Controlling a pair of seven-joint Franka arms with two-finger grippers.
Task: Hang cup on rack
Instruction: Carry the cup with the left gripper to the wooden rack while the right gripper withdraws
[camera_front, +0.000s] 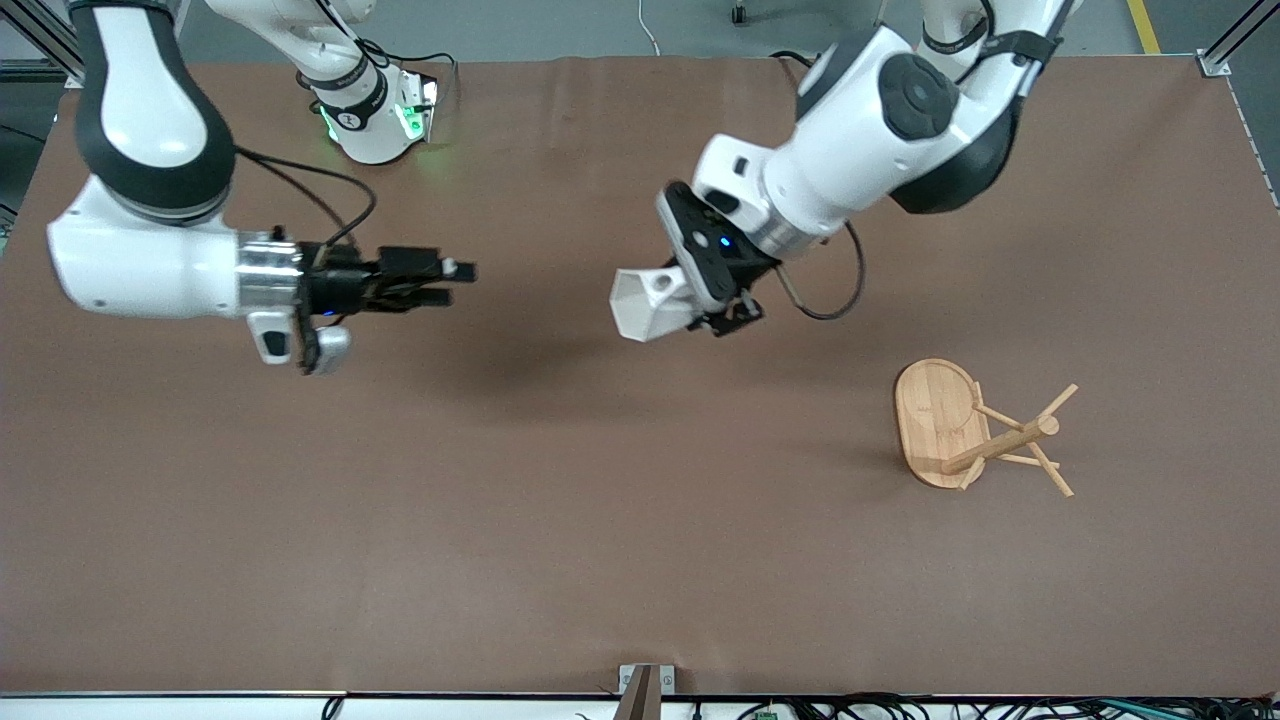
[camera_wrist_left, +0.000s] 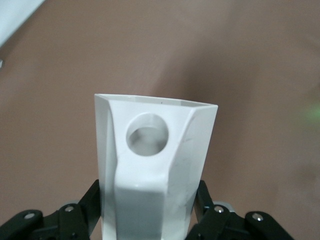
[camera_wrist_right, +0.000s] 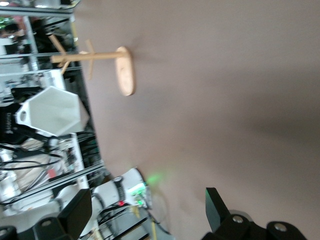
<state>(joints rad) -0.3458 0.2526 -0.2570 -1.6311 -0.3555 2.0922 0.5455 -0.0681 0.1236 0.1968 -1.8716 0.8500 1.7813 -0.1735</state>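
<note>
My left gripper (camera_front: 700, 300) is shut on the white faceted cup (camera_front: 648, 300) and holds it up in the air over the middle of the table. In the left wrist view the cup (camera_wrist_left: 152, 165) sits between the black fingers (camera_wrist_left: 85, 202), its handle's round hole facing the camera. The bamboo rack (camera_front: 985, 432) stands upright on its oval base toward the left arm's end of the table, apart from the cup. My right gripper (camera_front: 455, 282) is open and empty, in the air over the right arm's end. The right wrist view shows the rack (camera_wrist_right: 95, 56), the held cup (camera_wrist_right: 52, 112) and my right gripper (camera_wrist_right: 147, 205).
The brown table (camera_front: 560, 520) bears only the rack. The right arm's base (camera_front: 375, 115) with a green light stands at the table's edge farthest from the front camera.
</note>
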